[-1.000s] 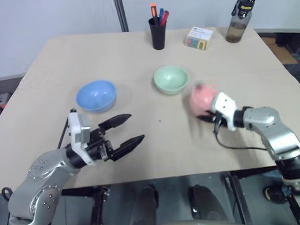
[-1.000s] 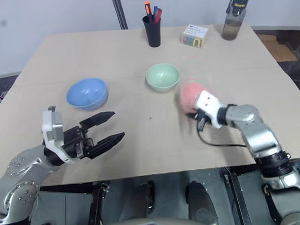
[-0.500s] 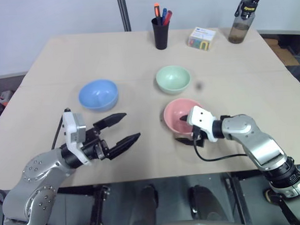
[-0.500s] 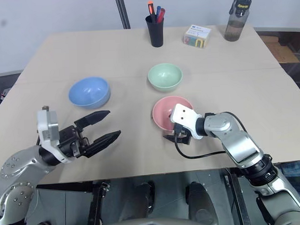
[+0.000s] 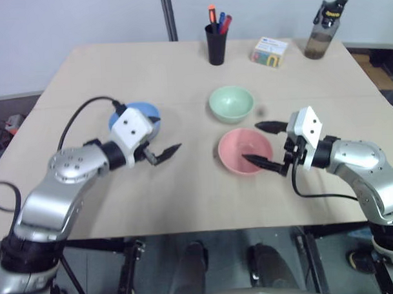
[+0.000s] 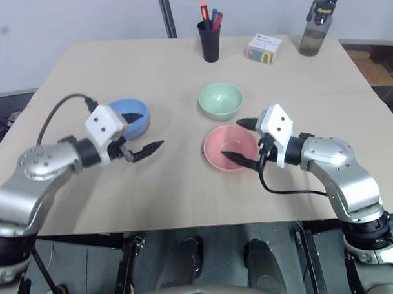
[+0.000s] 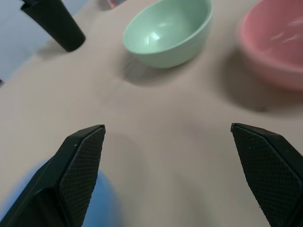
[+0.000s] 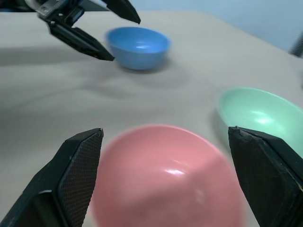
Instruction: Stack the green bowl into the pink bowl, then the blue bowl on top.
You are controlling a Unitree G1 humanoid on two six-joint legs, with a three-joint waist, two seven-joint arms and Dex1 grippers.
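Head-camera views look down on a beige tabletop (image 5: 185,192) where three bowls sit apart, none nested yet. In the middle, toward the robot, the small round salmon-pink plastic bowl (image 5: 244,150) stands upright and empty. Just beyond it sits the small round mint-green plastic bowl (image 5: 231,104), also upright and empty, with a narrow strip of tabletop between the two. The small round sky-blue plastic bowl (image 6: 129,117) sits well off to the robot's left.

At the pink bowl's right side, the right gripper (image 5: 265,144) has its two black fingers spread wide, one above the rim's far side and one reaching over the near rim; it holds nothing. Its wrist view shows the pink bowl low between the spread fingers, unheld. Spread just as wide and empty, the left gripper (image 6: 142,133) hovers at the blue bowl, one finger over its opening and the other over bare tabletop toward the pink bowl.

By these pictures, no stacking step is done. The pink bowl looks placed as the base, so the green bowl has yet to be picked up and set inside it, and the blue bowl then goes on top.

At the far edge stand a black pen cup (image 5: 216,43), a small box (image 5: 270,51) and a dark bottle (image 5: 325,27), clear of the work.
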